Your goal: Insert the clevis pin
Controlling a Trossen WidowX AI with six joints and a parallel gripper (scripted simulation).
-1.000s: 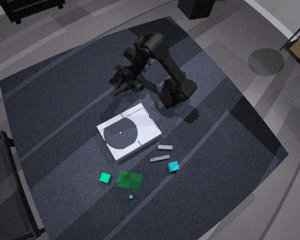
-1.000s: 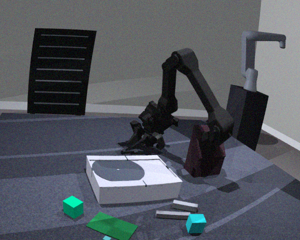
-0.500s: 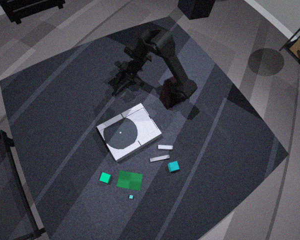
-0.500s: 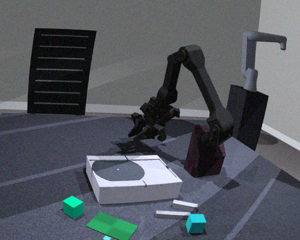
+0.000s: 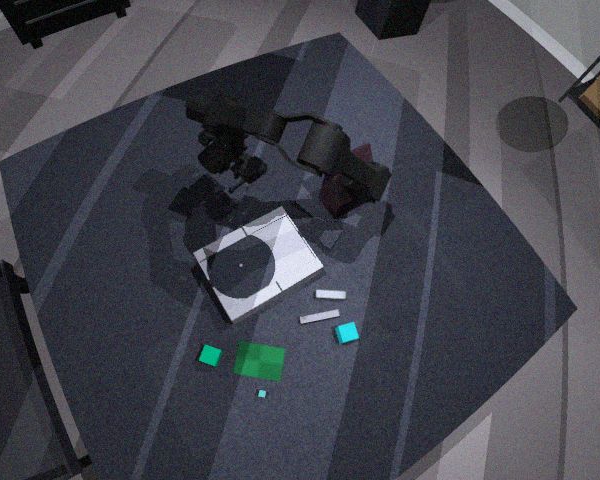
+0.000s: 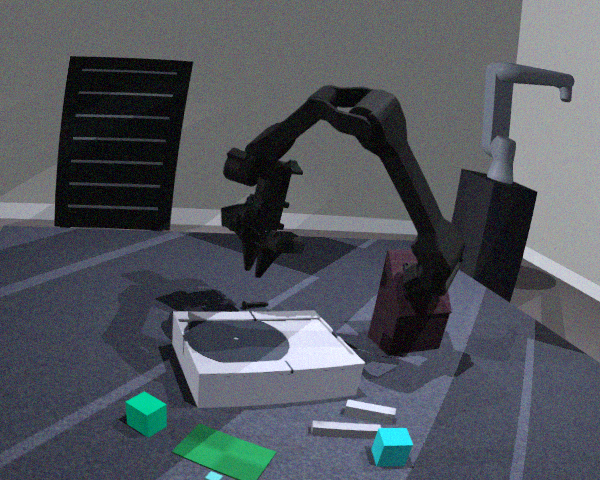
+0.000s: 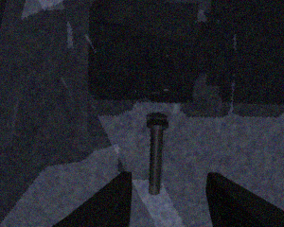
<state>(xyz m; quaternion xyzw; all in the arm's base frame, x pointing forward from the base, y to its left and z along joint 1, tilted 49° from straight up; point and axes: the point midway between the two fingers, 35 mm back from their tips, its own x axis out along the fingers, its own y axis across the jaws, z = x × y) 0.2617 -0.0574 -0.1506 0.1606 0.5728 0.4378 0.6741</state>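
The steel clevis pin [image 5: 237, 186] [image 6: 255, 304] [image 7: 155, 158] lies on its side on the table behind the tray, its head away from the fingers in the wrist view. My gripper [image 6: 253, 272] [image 7: 168, 182] is partly open and empty. It hangs above the pin; in the wrist view the pin's shank end shows between the fingertips, nearer the left one, untouched. The pale rimmed tray [image 5: 300, 255] [image 6: 274, 388] holds the dark grey disc [image 5: 228, 281] [image 6: 228, 351] flat in its left part. A small light spot marks the disc's hole. The tray's pin hole is not distinguishable.
In front of the tray are two white bars [image 5: 330, 294] [image 6: 370, 408], a cyan block [image 5: 347, 332] [image 6: 392, 447], a green block [image 5: 210, 355] [image 6: 145, 414], a flat green patch [image 5: 259, 361] [image 6: 224, 452] and a tiny cyan block [image 5: 261, 393]. A dark red block [image 6: 393, 299] stands by the arm's base.
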